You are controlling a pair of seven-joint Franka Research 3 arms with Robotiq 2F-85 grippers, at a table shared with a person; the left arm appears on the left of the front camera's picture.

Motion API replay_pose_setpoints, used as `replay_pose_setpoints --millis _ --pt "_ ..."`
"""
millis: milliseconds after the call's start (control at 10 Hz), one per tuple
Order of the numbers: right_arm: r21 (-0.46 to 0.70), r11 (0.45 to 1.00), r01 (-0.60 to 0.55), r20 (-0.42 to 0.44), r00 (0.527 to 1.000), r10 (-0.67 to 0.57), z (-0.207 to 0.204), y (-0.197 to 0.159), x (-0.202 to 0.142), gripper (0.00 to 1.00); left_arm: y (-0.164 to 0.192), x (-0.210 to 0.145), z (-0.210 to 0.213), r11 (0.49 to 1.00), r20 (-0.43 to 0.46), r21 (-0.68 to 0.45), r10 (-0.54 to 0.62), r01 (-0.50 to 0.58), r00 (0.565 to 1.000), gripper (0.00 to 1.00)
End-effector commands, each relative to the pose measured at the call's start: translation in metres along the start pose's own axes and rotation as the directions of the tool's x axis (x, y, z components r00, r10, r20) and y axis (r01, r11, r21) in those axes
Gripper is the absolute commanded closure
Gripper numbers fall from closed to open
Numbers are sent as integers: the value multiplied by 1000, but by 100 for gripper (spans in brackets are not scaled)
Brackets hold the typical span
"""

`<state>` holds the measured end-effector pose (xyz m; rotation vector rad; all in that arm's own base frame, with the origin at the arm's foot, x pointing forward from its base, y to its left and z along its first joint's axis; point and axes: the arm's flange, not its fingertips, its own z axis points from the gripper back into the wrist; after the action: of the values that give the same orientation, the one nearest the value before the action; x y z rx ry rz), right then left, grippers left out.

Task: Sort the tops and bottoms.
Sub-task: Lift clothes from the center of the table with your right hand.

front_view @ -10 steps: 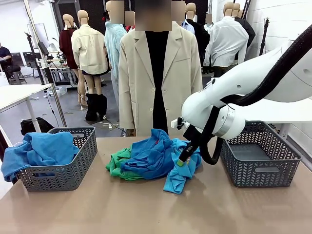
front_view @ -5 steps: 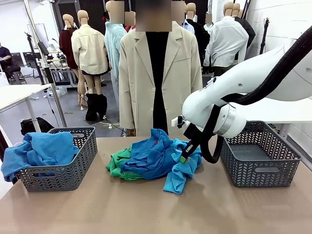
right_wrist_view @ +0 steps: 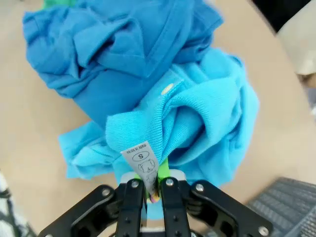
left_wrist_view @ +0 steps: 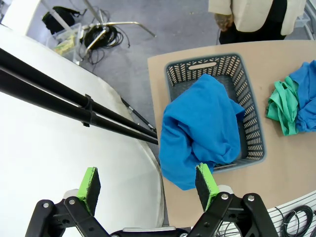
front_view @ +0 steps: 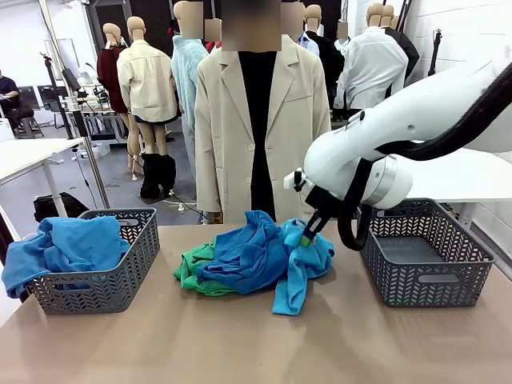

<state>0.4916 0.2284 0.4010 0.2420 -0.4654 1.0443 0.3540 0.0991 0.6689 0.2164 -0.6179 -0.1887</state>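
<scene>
At the middle of the table point(front_view: 240, 344), the green bottoms point(front_view: 190, 270) lie mostly buried under a royal blue top point(front_view: 244, 258), with only a crumpled edge showing on the left side. Seen from the front, the green fingertips of the right gripper point(front_view: 306, 238) are in sight. The right wrist view shows its jaws clenched on a fold of the sky-blue top point(right_wrist_view: 207, 113), with a white size label point(right_wrist_view: 139, 159) pinched between them. That top's lower end lies on the table. The left basket point(front_view: 120, 282) holds a draped blue top point(front_view: 72, 244) that spills over its outer rim. The right basket point(front_view: 424, 290), just beside the right arm, shows its bare grey floor. The left gripper point(left_wrist_view: 148, 180) hangs released, pads wide apart, high above the left basket's side of the table.
</scene>
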Motion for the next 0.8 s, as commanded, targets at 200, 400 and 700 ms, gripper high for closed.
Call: replay_pose_setpoints --millis 200,400,700 --pt "-272 960 -59 91 992 87 112 -28 84 100 2 3 1 1000 -2 -9 8 -8 1000 0" --pt "-423 902 -84 153 975 162 189 -31 159 100 2 3 1 1000 -2 -9 8 -8 1000 0" --pt "-665 746 -43 206 949 239 288 0 265 100 2 3 1 1000 -2 -9 8 -8 1000 0"
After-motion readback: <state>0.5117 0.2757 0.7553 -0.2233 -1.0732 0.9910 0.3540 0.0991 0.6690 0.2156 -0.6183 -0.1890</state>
